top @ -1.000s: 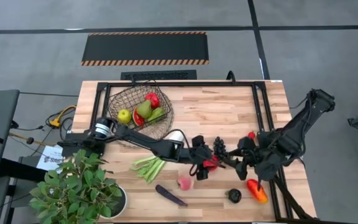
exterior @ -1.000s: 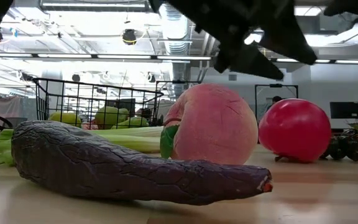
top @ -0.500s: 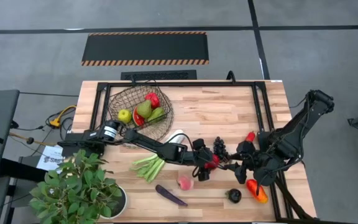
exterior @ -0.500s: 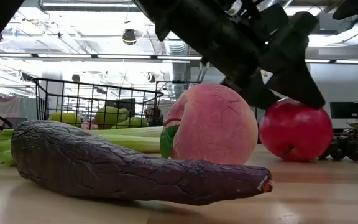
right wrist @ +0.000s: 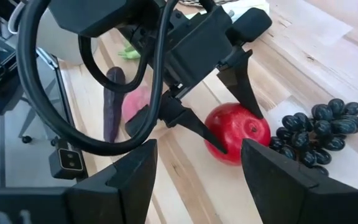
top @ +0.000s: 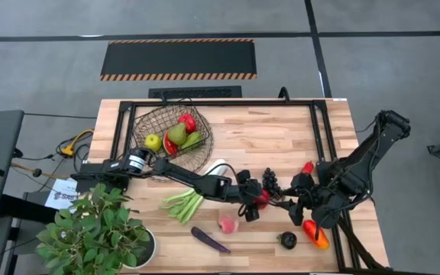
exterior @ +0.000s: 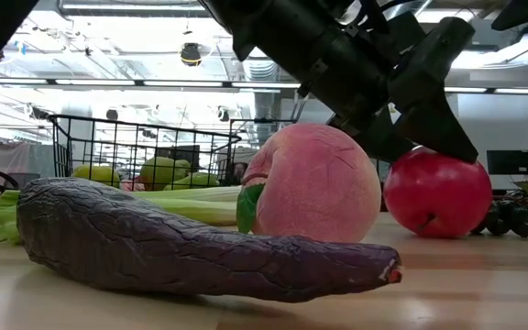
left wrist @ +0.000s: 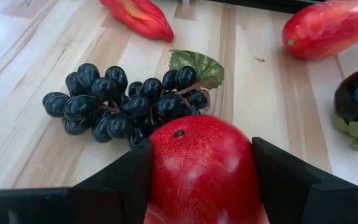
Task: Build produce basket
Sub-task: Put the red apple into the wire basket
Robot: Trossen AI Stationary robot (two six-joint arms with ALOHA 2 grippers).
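Apple sitting between the left fingers, basket lying far back along the same arm

Apple (left wrist: 202, 168) is resting on the bench (top: 281, 137) near the middle, just beside the grapes (left wrist: 129, 102), with the peach (exterior: 314, 183) and aubergine (exterior: 191, 243) lying nearer the front edge. Left gripper (top: 252, 205) is reaching low over it, and its fingers (left wrist: 114, 186) are flanking the apple on both sides, roughly half open and looking to be touching or nearly touching its skin; whether they are gripping firmly I cannot tell. Apple is round, so no long axis is mattering here. Basket (top: 145, 122) is standing well apart, towards the left arm's base and the far-left corner, already holding pears and red pieces. Left arm is by far the nearer one for this carry. Right gripper (top: 302, 200) is hovering close by over the bench, its fingers (right wrist: 135, 174) standing partly open and holding nothing
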